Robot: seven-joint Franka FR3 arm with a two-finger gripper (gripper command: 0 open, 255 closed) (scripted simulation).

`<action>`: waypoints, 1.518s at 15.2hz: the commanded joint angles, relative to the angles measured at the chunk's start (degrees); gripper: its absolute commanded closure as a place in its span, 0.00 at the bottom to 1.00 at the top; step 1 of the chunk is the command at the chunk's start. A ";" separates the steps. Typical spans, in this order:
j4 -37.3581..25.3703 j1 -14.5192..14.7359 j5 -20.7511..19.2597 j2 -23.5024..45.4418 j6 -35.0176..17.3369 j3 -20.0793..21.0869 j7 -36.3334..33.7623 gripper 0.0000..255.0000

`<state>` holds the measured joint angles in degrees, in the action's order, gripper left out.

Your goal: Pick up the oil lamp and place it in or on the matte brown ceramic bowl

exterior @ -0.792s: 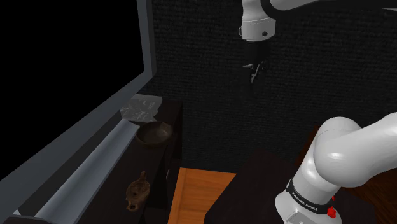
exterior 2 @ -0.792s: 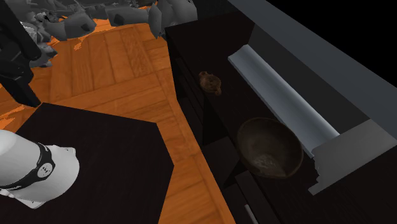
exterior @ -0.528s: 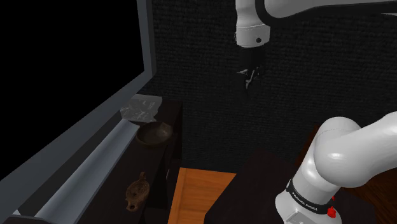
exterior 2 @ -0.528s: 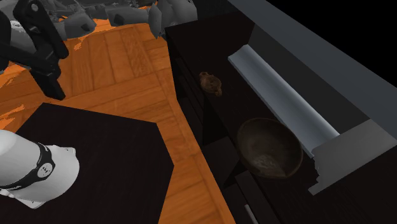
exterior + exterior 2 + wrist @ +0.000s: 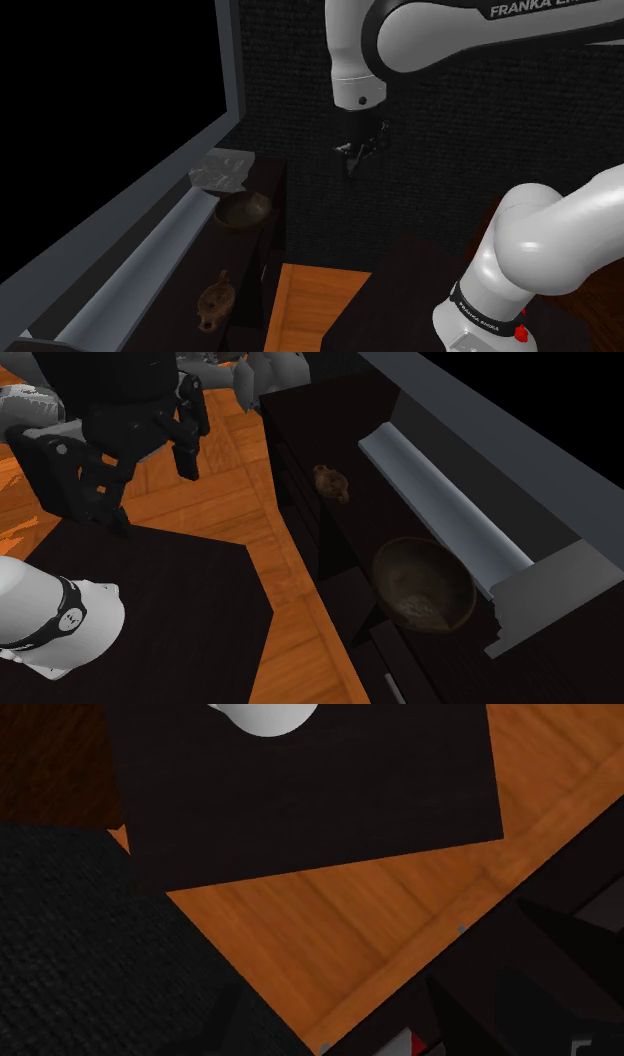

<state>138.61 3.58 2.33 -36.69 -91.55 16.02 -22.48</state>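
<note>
oil lamp (image 5: 214, 303): small, brown, clay-coloured, with a spout and a handle. it rests on the top of a long dark cabinet (image 5: 320, 412), close to the front edge, with nothing touching it.
bowl (image 5: 243, 210): round, matte brown, upright. it stands on the same cabinet top, farther along the front edge and well apart from the oil lamp.
lump (image 5: 222, 168): pale grey and crumpled, just beyond the bowl towards the cabinet's far end.
bar (image 5: 440, 502): long and grey, running along the back of the cabinet top at the foot of a grey-framed black panel (image 5: 229, 60).
gripper (image 5: 155, 502): all black, two fingers. it hangs in the air above the orange wooden floor (image 5: 235, 452) and the black box stand (image 5: 150, 612), well apart from the oil lamp. the jaws are parted and hold nothing.
</note>
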 commanded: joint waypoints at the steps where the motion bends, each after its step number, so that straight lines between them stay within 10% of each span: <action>1: -0.12 0.38 1.68 2.36 -2.25 2.59 -3.89 0.00; 12: -6.95 0.08 3.32 22.04 -14.53 15.51 -24.50 0.00; 23: -23.51 3.82 -9.68 50.04 -21.32 20.99 -48.42 0.00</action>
<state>117.65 6.49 -5.58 10.18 -112.89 37.04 -68.39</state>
